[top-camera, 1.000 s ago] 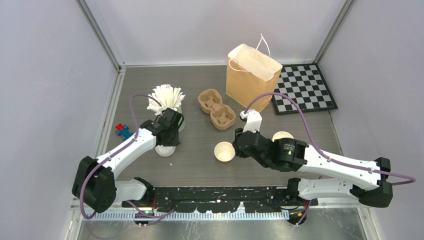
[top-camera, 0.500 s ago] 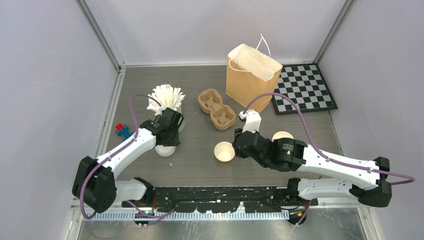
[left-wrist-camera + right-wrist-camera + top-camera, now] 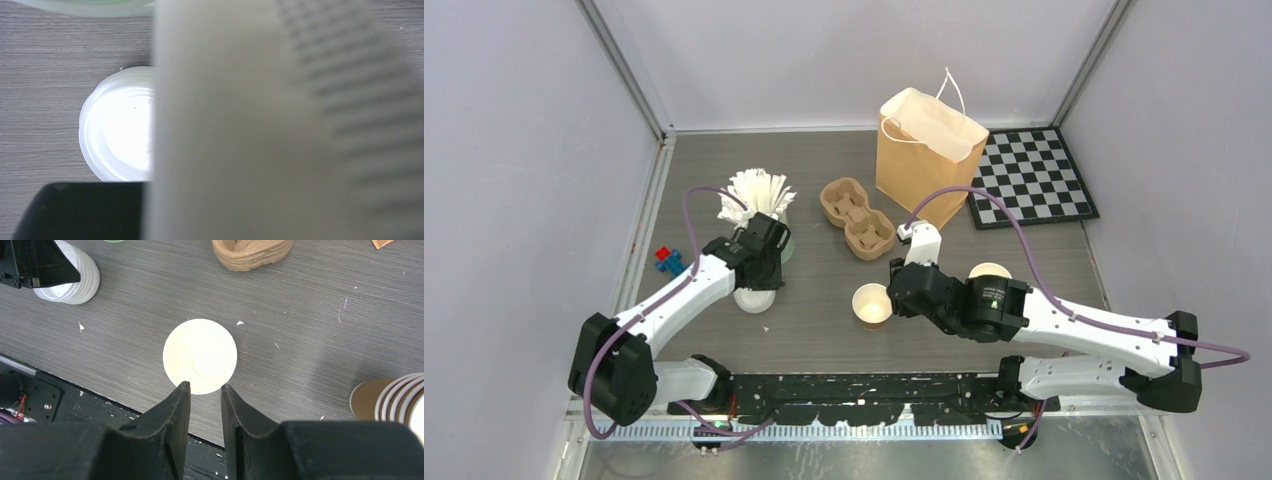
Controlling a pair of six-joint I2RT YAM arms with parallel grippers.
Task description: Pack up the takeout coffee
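Note:
The takeout coffee cup (image 3: 873,305), brown paper with a white inside, stands upright and lidless in the near middle of the table. The right wrist view looks straight down into the cup (image 3: 200,356). My right gripper (image 3: 205,386) hovers over its near rim, open by a narrow gap with nothing between the fingers. My left gripper (image 3: 762,272) is just above a stack of white lids (image 3: 754,298). In the left wrist view a blurred white stick (image 3: 260,130) fills the space at the jaws and hides them. The stack of lids (image 3: 117,125) lies below.
A brown paper bag (image 3: 929,150) stands open at the back, with a checkerboard (image 3: 1034,178) to its right. A pulp cup carrier (image 3: 857,217) lies left of the bag. A stack of brown cups (image 3: 989,272) stands behind my right arm. White sticks in a holder (image 3: 754,195) stand behind my left gripper.
The left gripper has closed further. The right arm has edged slightly left; the cup has not moved.

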